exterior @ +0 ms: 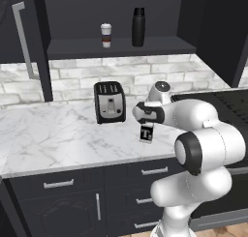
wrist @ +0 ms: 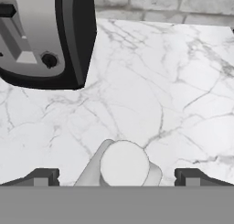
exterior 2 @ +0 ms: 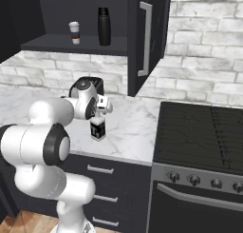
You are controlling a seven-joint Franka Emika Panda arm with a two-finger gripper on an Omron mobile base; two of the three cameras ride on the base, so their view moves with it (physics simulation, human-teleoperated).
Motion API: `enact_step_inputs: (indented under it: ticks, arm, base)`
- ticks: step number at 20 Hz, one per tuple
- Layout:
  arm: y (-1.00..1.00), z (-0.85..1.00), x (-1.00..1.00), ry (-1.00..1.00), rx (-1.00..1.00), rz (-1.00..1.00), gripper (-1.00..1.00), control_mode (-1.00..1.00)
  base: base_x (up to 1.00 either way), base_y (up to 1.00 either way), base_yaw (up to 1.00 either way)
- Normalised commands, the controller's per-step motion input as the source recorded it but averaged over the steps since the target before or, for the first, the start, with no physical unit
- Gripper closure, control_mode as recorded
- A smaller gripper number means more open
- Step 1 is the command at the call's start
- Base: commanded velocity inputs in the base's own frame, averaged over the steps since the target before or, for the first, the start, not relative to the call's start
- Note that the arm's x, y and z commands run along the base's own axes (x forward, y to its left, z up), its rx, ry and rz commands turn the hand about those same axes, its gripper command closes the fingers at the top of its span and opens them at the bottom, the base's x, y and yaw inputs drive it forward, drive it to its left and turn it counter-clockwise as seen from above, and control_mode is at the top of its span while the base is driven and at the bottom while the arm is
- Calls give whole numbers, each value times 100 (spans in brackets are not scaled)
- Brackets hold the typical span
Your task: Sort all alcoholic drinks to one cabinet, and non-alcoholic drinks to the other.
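Hovering right above the squat pale bottle (wrist: 124, 166), the tool (wrist: 117, 175) stands wide, a finger on either side of the cap, nothing gripped. The bottle stands on the worktop (exterior: 53, 129) at mid-frame, right of the toaster (exterior: 109, 102). The coffee cup (exterior: 106, 35) and black flask (exterior: 138, 27) already sit on the cabinet shelf (exterior: 87, 48), upper centre. Next, I'd say: lower, close, lift.

Base views flank arm, share counter (exterior: 58, 134); hand view looks down close
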Motion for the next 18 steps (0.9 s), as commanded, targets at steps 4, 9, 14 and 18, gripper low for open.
enact_step_inputs:
  ticks: [4, 9, 14, 18]
  arm:
    - [0, -5, 8, 0, 0, 0, -100, -100]
    - [0, -10, 2, 0, 0, 0, -100, -100]
    - [0, -25, -2, -1, 2, 0, -100, -100]
    - [0, -28, 0, -6, 3, 0, -100, -100]
  base:
    - [0, 0, 0]
    - [0, 0, 0]
    - [0, 0, 0]
    - [0, 0, 0]
